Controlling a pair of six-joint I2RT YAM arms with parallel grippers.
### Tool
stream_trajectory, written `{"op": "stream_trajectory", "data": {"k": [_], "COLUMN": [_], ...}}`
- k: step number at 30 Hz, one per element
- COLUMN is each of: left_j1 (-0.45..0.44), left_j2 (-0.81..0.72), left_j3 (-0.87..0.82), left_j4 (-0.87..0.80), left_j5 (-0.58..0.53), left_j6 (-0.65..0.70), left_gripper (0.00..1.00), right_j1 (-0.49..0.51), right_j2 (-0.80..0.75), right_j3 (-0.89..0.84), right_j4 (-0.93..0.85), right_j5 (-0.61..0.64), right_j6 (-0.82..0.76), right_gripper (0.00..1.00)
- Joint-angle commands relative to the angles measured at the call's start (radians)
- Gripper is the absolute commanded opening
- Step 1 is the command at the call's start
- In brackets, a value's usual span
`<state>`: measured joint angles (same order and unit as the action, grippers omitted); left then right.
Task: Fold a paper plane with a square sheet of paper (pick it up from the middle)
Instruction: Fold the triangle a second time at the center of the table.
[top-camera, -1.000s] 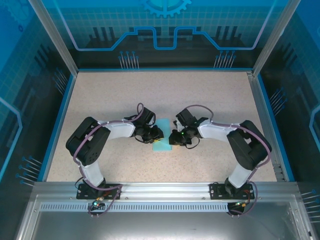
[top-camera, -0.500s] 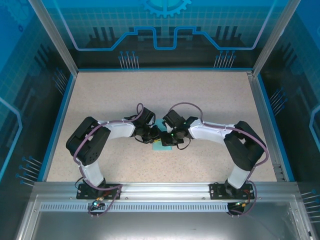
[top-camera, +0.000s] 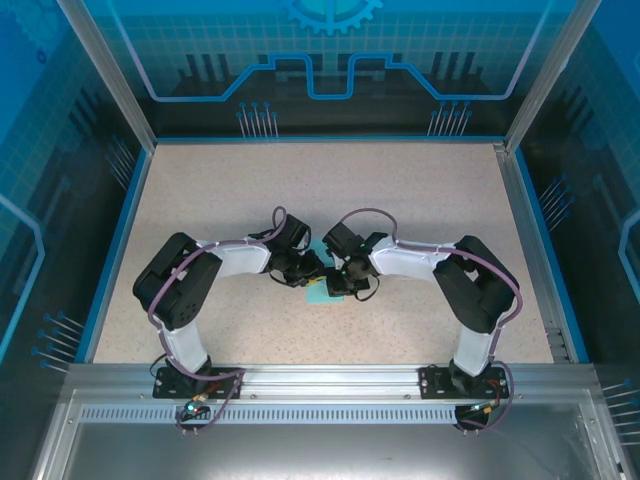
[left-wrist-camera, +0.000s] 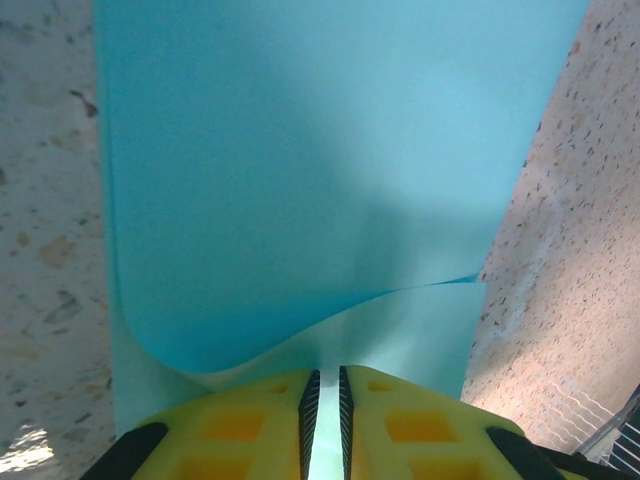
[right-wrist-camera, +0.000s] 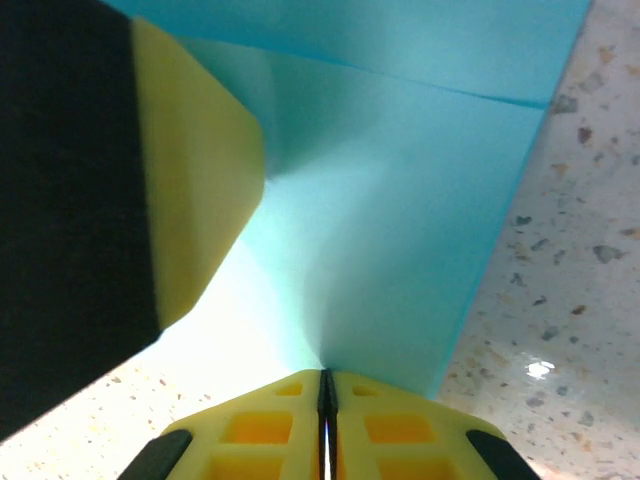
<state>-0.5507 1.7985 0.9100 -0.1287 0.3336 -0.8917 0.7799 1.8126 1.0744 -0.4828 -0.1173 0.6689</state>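
Smooth matt paper sheet (left-wrist-camera: 300, 150) on a speckled, faintly glossy tabletop (right-wrist-camera: 570, 290)

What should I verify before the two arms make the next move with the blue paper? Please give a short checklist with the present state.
1. Left end effector grips the square sheet of paper: ok, paper runs into its narrow jaw gap.
2. Right end effector grips the sheet: ok, jaws together on the paper.
3. Upper layer lies over the lower one: ok, but it bulges and is not pressed flat.
4. Edges of both layers aligned: cannot tell.
5. End effectors apart from each other: cannot tell; they are very close.
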Motion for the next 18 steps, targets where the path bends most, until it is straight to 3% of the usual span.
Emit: {"op": "stream_trajectory", "data": {"k": [1, 18], "left_j1": [0.005, 0.011], "left_j2": [0.052, 0.056], "left_j3": [-0.004, -0.005], "left_j4": [-0.09, -0.114], "left_j5": [-0.064, -0.086], "left_j6": [-0.006, 0.003], "left_gripper": [0.19, 0.18], "right_j1": [-0.001, -0.048], "right_j2": [0.016, 0.002], "right_j3": [0.017, -0.056], "right_j4": [-0.058, -0.043], "right_j5": [0.027, -0.013], "right_j6": [-0.018, -0.053], "right_gripper": [0.11, 0.1]}}
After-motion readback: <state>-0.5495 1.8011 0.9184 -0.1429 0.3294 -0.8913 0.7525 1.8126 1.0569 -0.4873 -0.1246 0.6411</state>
